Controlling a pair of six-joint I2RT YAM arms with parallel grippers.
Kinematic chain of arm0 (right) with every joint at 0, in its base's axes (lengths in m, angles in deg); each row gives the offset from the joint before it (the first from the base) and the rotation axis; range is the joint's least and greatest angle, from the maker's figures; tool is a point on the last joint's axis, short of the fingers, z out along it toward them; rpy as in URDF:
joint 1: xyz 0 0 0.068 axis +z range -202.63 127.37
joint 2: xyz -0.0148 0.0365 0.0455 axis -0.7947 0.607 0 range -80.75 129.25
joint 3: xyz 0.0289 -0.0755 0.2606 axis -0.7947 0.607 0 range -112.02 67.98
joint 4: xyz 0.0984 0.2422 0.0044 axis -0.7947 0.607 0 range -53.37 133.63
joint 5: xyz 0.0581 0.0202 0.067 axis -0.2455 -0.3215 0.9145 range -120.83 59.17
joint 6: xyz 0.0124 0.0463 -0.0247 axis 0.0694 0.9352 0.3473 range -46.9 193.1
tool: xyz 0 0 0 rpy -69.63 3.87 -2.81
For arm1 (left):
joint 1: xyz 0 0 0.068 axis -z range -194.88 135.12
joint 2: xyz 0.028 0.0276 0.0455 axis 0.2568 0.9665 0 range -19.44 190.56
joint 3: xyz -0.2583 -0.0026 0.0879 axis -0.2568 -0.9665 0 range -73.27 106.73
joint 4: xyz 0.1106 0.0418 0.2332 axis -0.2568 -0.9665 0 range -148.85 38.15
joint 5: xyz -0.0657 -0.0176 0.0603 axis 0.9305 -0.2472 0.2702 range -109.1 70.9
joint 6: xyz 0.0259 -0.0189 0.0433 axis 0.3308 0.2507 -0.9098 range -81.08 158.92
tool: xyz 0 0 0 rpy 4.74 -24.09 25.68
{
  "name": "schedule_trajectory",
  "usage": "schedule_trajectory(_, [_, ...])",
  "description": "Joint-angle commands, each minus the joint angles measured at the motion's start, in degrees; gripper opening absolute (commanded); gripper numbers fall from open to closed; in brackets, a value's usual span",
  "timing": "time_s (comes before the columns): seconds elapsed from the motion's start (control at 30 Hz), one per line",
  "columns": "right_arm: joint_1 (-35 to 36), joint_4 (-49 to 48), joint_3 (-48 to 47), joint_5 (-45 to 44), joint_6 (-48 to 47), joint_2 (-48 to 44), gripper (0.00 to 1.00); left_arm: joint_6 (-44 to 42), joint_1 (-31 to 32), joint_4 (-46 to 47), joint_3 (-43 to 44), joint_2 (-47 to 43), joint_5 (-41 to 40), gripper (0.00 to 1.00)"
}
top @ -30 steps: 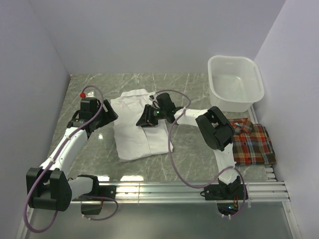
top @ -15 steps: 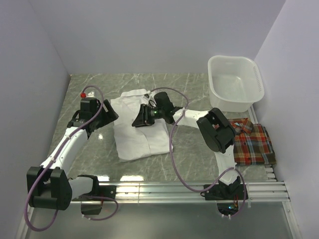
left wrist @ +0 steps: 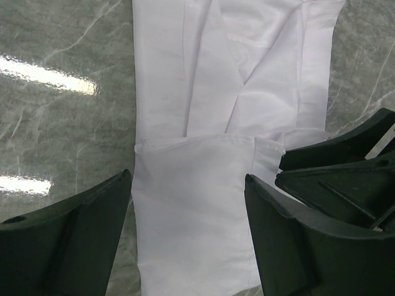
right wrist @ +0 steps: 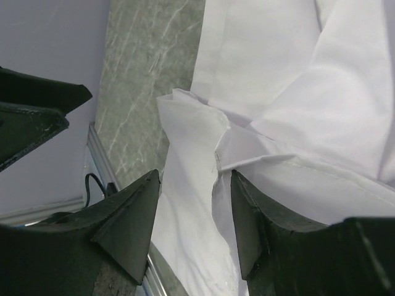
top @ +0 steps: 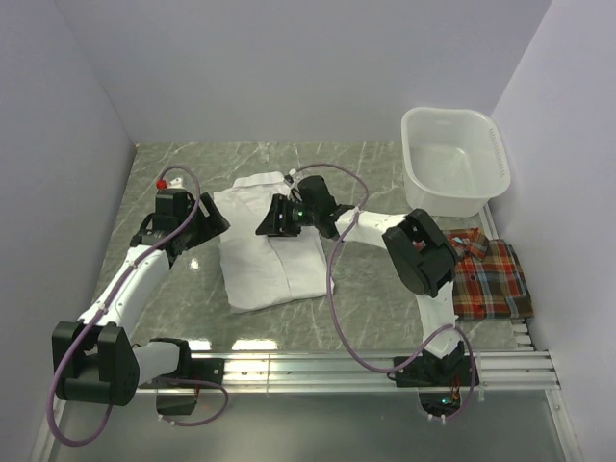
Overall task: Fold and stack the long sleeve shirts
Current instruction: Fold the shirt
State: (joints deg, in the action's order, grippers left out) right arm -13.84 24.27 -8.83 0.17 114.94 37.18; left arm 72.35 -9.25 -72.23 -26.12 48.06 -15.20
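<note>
The white long sleeve shirt point(top: 269, 258) lies flat mid-table, part-folded, collar end toward the back wall. A folded-over flap of it point(right wrist: 203, 132) shows its edge under my right gripper point(right wrist: 194, 174), which hangs low over the shirt's upper part point(top: 269, 222), jaws open with cloth beneath them and nothing pinched. My left gripper point(top: 214, 220) hovers at the shirt's left edge, open wide over a folded panel point(left wrist: 197, 222), empty point(left wrist: 187, 176). The plaid shirt point(top: 491, 279) lies folded at the right edge of the table.
A white plastic basin point(top: 496, 154) stands at the back right. Metal rails point(top: 366, 371) run along the near edge. The right gripper's black body point(left wrist: 345, 166) sits close beside my left fingers. Walls close in on the left, back and right.
My right gripper has risen slightly over the white shirt, and its jaws have widened, leaving the cloth fold lying on the shirt. The left arm has stayed still.
</note>
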Motion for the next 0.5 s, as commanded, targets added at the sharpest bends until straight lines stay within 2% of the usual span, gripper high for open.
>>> schedule_trajectory(0.0, [-0.64, -0.03, -2.37, -0.95, -0.89, -0.34, 0.58, -1.17, -0.35, 2.01, -0.13, 0.08, 1.37, 0.80])
schedule_trajectory(0.33, [-0.73, -2.23, -4.66, 0.99, 0.34, 5.46, 0.58, -1.26, -0.44, 2.01, -0.22, 0.35, 1.37, 0.80])
schedule_trajectory(0.47, [-1.95, -5.47, -1.85, 0.11, 3.15, 6.44, 0.58, -1.26, -0.35, 1.84, -0.13, 0.26, 0.93, 0.80])
